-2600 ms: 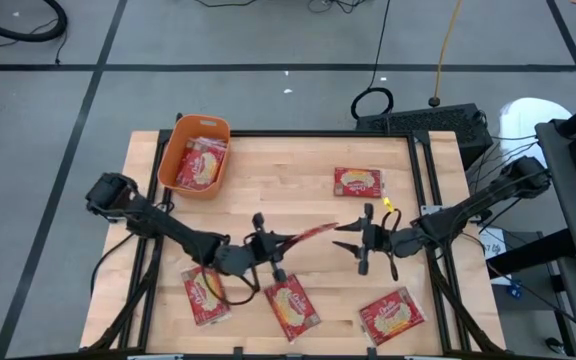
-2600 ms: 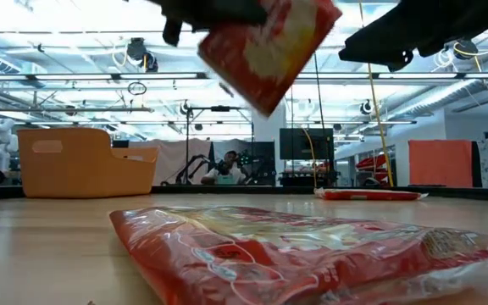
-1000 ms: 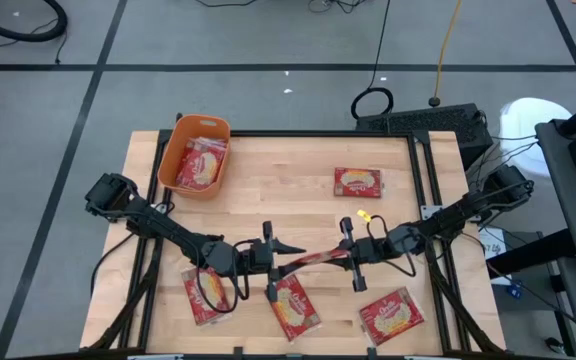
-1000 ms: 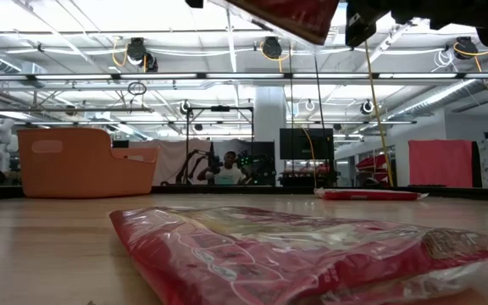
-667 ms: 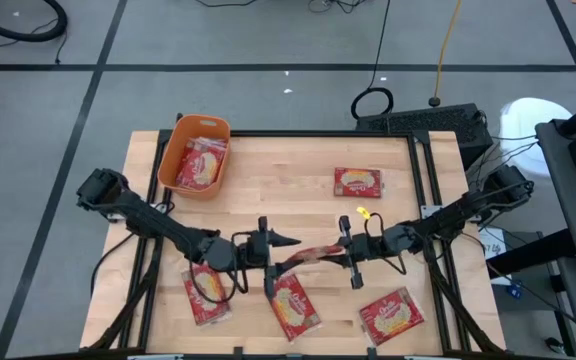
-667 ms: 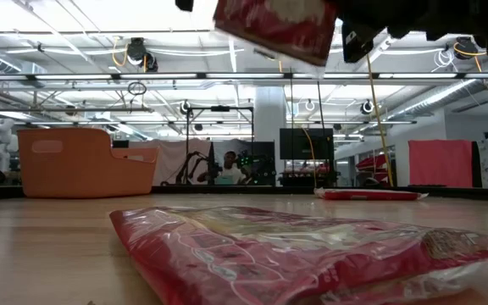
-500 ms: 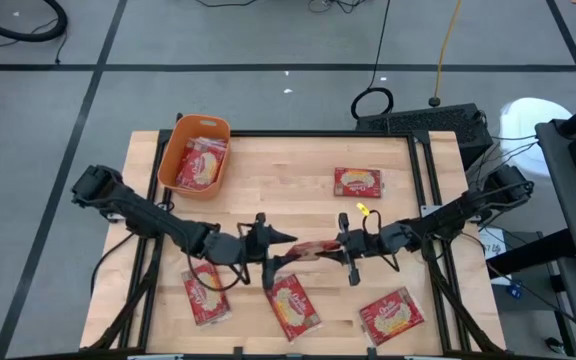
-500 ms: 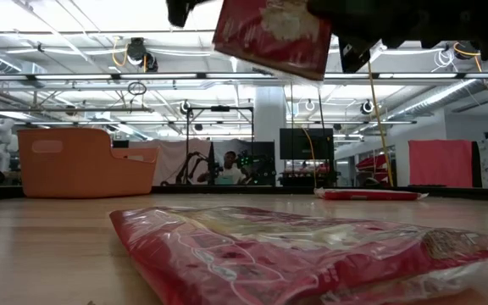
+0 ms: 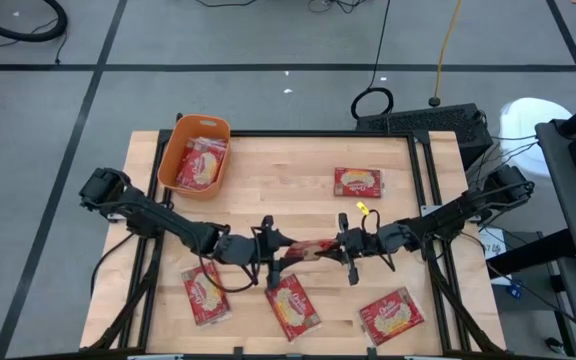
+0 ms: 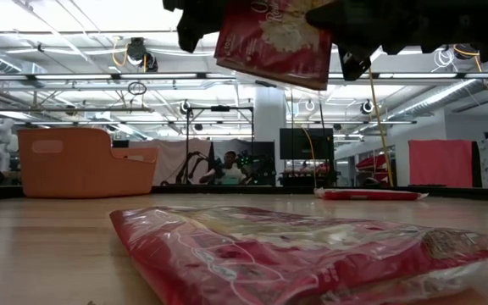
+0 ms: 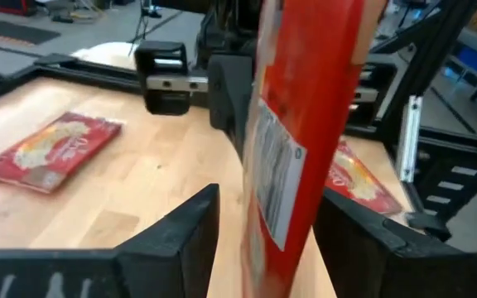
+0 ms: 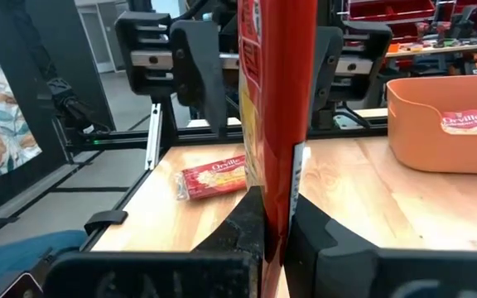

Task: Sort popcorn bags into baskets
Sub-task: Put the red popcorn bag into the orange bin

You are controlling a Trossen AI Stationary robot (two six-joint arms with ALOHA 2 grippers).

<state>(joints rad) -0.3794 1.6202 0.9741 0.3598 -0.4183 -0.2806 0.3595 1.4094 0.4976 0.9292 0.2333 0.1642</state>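
One red popcorn bag [image 9: 310, 250] hangs in the air over the table's middle, standing on edge; the low view shows its face [image 10: 274, 42]. My right gripper [image 9: 340, 248] is shut on its right end. My left gripper [image 9: 280, 252] is open, with one finger on each side of the bag's left end [image 11: 292, 165]. The orange basket [image 9: 195, 155] stands at the far left with bags [image 9: 200, 165] lying in it. My right gripper pinches the bag's right end [image 12: 278, 170] between its two fingers. The fingers come level from the table's right side. The bag stands upright on edge, lifted well clear of the table, and reaches out toward my left gripper.
Loose bags lie flat on the wood: one at the far right [image 9: 358, 182], one near left [image 9: 205, 295], one near centre [image 9: 292, 305], one near right [image 9: 392, 315]. A black frame rail [image 9: 423, 170] runs along the table's right side.
The held bag has rolled in my right gripper's hold, from a slanting sheet to hanging upright with its face showing in the low view, and its lower edge now sits higher. My left gripper has turned and shifted slightly toward the bag.
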